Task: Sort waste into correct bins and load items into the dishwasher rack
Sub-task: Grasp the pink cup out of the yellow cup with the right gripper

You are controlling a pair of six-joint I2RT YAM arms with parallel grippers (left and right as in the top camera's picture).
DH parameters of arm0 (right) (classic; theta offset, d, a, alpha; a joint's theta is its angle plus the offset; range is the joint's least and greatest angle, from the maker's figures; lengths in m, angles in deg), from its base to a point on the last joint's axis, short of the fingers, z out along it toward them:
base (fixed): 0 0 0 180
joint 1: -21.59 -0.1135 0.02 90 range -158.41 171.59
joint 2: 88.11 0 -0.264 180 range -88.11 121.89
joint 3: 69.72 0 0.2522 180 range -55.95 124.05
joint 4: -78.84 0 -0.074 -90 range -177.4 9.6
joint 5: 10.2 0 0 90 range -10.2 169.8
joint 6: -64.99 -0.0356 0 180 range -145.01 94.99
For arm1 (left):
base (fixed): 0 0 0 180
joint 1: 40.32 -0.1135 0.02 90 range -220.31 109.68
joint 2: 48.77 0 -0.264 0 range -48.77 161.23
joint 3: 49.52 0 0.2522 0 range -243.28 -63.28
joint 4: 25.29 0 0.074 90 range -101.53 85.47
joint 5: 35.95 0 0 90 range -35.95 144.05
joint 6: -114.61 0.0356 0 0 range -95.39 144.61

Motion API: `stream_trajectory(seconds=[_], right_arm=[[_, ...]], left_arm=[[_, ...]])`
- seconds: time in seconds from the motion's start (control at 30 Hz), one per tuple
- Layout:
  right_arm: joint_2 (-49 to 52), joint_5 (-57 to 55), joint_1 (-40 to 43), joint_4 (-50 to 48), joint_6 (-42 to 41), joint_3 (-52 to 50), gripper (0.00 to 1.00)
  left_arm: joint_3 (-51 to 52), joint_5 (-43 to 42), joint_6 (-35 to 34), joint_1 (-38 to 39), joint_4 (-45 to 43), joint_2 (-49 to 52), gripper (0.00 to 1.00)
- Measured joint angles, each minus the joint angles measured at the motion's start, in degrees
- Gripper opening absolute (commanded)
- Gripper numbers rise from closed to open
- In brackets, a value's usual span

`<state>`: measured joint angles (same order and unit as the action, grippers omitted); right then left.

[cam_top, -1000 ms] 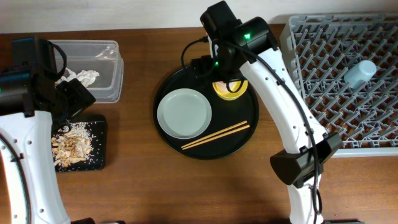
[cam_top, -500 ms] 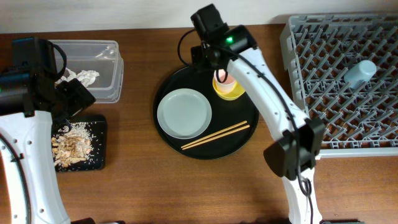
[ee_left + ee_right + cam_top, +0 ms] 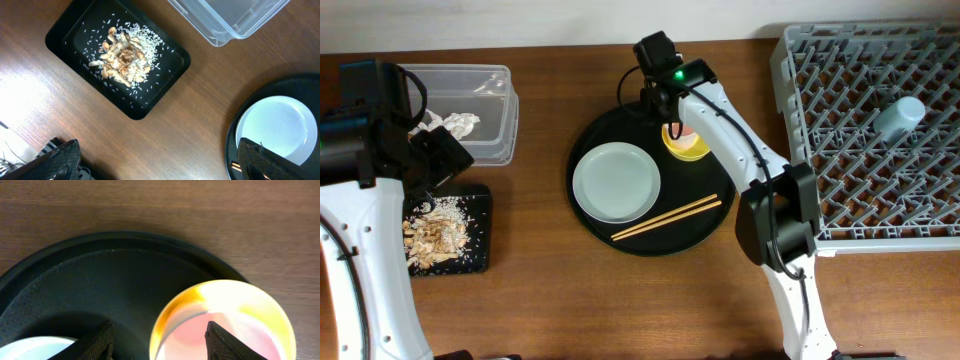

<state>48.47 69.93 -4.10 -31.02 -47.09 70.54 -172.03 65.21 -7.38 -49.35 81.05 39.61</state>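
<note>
While the right gripper (image 3: 159, 342) is held over the round tray (image 3: 75, 280), its jaws are seen part-spread astride the rim of the bowl (image 3: 240, 296), nothing pinched; a pink cup (image 3: 200, 335) is noted inside it. The left gripper (image 3: 160, 161) is held spread wide and empty above the tabletop (image 3: 200, 110), between scraps tray (image 3: 65, 35) and plate (image 3: 275, 130).

- Round black tray (image 3: 695, 225) at mid-bench (image 3: 540, 300) carries pale grey-green plate (image 3: 616, 182), chopsticks (image 3: 666, 217) and yellow bowl (image 3: 692, 148).
- Right gripper (image 3: 672, 128) over the bowl's left rim; jaws hidden from above.
- Clear tub (image 3: 495, 110) holds white napkin (image 3: 458, 124).
- Flat black tray (image 3: 480, 200) holds food scraps (image 3: 438, 232).
- Light blue cup (image 3: 899, 118) lies on grey rack (image 3: 840, 80).
</note>
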Motion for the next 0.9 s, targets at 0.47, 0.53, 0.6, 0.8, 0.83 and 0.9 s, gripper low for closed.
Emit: stream_trajectory(seconds=[0.47, 0.53, 0.6, 0.8, 0.83, 0.9], right_arm=[[1.6, -0.02, -0.39, 1.55, -3.93, -0.13, 0.13], [1.6, -0.02, -0.39, 2.27, -4.26, -0.13, 0.04], [1.6, 0.0, -0.39, 3.63, -4.72, 0.17, 0.04], [1.6, -0.17, -0.39, 10.8, -4.72, 5.88, 0.04], [1.6, -0.17, -0.39, 12.59, -4.7, 7.37, 0.04], [1.6, -0.13, -0.37, 15.63, -4.72, 9.9, 0.04]], left_arm=[[0.0, 0.0, 0.0, 0.0, 0.02, 0.0, 0.99], [0.0, 0.0, 0.0, 0.0, 0.0, 0.0, 0.99], [0.0, 0.0, 0.0, 0.0, 0.0, 0.0, 0.99], [0.0, 0.0, 0.0, 0.0, 0.0, 0.0, 0.99], [0.0, 0.0, 0.0, 0.0, 0.0, 0.0, 0.99], [0.0, 0.0, 0.0, 0.0, 0.0, 0.0, 0.99]])
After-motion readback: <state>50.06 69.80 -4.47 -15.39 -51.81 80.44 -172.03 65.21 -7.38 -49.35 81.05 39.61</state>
